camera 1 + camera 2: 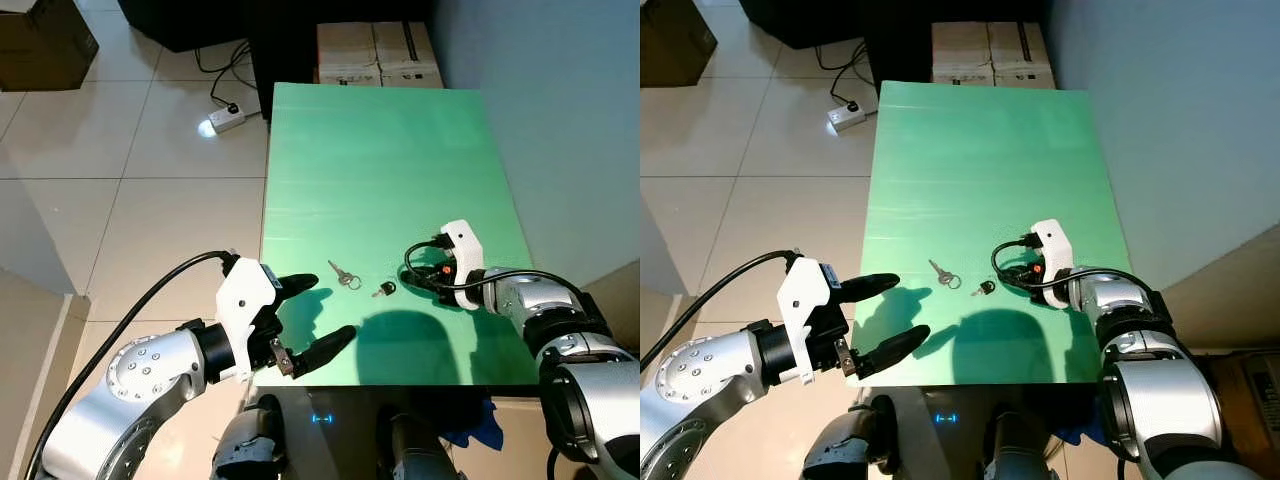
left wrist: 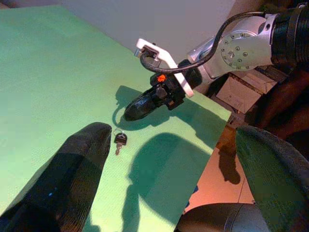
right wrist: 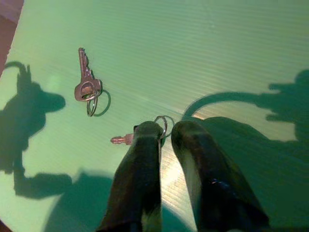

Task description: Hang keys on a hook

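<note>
On the green table [image 1: 400, 150] lie a silver key [image 1: 343, 274] and, at its 3 o'clock, a black-headed key [image 1: 384, 289]. The right hand [image 3: 166, 133] hovers low over the black key's ring (fingers nearly together, gripping nothing). The left hand [image 1: 310, 315] hovers wide open at the table's 7 o'clock corner.

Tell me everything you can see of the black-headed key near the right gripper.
The black-headed key is small, with a dark plastic-looking head, a short silvery blade and a thin metal ring. It lies flat on the green table, a little apart from the silver key. In the right wrist view the right gripper is at it: one finger covers the head, the blade tip pokes out beside it, and the ring lies between the slightly parted fingertips. It is not lifted.
</note>
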You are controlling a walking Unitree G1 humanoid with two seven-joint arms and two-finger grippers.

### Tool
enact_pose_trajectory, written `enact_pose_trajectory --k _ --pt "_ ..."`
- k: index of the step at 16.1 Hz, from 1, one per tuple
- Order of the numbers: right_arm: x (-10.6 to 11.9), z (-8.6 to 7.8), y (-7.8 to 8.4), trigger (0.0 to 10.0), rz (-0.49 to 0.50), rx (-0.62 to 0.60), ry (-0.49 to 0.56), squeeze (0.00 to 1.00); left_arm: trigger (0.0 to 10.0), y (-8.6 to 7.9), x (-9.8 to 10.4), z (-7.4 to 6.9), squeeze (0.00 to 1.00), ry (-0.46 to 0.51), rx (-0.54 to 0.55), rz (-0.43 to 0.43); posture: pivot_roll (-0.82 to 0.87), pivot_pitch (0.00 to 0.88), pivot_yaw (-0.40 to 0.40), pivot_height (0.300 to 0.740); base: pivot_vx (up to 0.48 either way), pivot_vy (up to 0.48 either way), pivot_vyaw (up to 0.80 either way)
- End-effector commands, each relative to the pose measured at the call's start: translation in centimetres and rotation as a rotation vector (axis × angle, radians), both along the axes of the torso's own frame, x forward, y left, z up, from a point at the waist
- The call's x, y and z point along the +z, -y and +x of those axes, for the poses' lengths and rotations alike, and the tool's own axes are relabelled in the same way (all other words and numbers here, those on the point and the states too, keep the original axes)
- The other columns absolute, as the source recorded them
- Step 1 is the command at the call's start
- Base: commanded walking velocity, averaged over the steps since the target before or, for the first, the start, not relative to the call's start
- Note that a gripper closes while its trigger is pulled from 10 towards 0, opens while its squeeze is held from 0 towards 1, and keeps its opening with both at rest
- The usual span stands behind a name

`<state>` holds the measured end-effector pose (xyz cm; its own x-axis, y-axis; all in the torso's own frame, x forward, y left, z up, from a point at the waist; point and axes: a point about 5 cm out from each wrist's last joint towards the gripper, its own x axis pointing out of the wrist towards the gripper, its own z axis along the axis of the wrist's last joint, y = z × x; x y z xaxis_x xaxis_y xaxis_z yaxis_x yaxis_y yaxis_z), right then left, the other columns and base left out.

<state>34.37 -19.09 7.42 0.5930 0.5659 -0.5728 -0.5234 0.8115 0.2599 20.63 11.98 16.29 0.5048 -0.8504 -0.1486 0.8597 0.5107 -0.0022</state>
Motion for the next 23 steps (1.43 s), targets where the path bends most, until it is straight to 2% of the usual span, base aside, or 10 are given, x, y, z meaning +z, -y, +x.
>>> enact_pose_trajectory --k 1,8,9,10,22,23 --pt "-0.2 -0.1 0.2 10.0 0.004 -0.014 -0.005 1.0 10.0 0.4 0.2 -0.6 0.0 -0.003 -0.025 -0.009 0.05 0.321 -0.003 0.74 0.0 0.0 0.0" --pt "-0.6 -0.3 -0.3 10.0 -0.001 -0.002 -0.02 1.0 10.0 0.4 0.2 -0.6 0.0 -0.007 -0.023 -0.007 0.05 0.326 -0.002 0.74 0.0 0.0 0.0" --pt "-0.7 -0.3 -0.4 10.0 -0.006 -0.01 -0.019 0.31 10.0 0.4 0.2 -0.6 0.0 -0.008 -0.023 -0.007 0.05 0.328 -0.002 0.74 0.0 0.0 0.0" --pt "-0.9 -0.4 -0.5 10.0 -0.007 -0.013 -0.023 0.0 10.0 0.4 0.2 -0.7 0.0 -0.009 -0.022 -0.006 0.05 0.328 -0.002 0.74 0.0 0.0 0.0" --pt "-1.2 -0.4 -1.7 10.0 0.016 -0.005 -0.02 0.0 10.0 0.4 0.3 -0.9 0.0 -0.012 -0.018 -0.003 0.07 0.334 -0.01 0.74 0.0 0.0 0.0" --pt "-1.3 -0.4 -1.8 5.1 0.017 -0.007 -0.023 0.0 10.0 0.3 0.3 -0.9 0.0 -0.012 -0.018 -0.003 0.07 0.331 -0.01 0.74 0.0 0.0 0.0"
